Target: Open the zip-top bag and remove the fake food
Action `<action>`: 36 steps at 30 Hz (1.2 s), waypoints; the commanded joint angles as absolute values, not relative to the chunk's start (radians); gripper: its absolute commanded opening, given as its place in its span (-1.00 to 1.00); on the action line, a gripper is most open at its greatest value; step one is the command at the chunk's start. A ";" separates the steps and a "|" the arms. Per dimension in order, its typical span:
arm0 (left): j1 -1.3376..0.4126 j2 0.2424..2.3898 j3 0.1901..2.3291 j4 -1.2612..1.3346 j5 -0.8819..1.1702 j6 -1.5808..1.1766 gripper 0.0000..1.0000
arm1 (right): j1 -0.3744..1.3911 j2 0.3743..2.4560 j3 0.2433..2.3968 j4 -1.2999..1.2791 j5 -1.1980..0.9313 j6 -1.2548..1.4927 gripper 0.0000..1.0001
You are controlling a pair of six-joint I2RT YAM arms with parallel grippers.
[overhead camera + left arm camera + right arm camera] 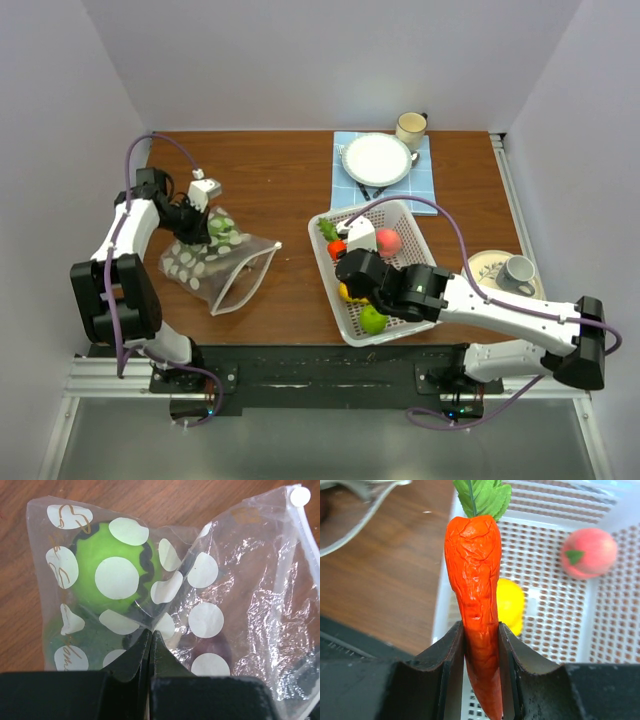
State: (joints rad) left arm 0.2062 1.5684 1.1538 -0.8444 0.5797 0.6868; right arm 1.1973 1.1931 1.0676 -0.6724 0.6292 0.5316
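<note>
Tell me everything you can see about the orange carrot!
The carrot is bright orange, with wrinkly, plastic-looking skin, a green leafy top and a body that narrows to a thin end. The right gripper is shut on its lower half, one finger pressed to each side, with the leaves pointing away from the wrist. It is held over the edge of the white basket, with a yellow fruit behind it.

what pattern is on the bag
White polka dots on the clear zip-top bag; best in the left wrist view.

robot lab test cell, plain white walls around a wooden table, two arms bolted to a black rail, staged plate, mug, fake food
</note>
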 commanded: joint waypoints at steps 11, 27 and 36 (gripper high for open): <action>0.163 1.476 1.196 -0.905 0.623 0.643 -1.00 | 1.178 1.411 1.083 -0.753 0.772 0.606 0.40; 0.115 1.407 1.396 -1.054 0.626 0.592 -1.00 | 1.491 1.689 1.238 -0.204 0.529 0.350 0.28; 0.238 1.578 1.290 -0.850 0.528 0.621 -0.88 | 1.509 1.795 1.292 -0.058 0.642 0.307 0.30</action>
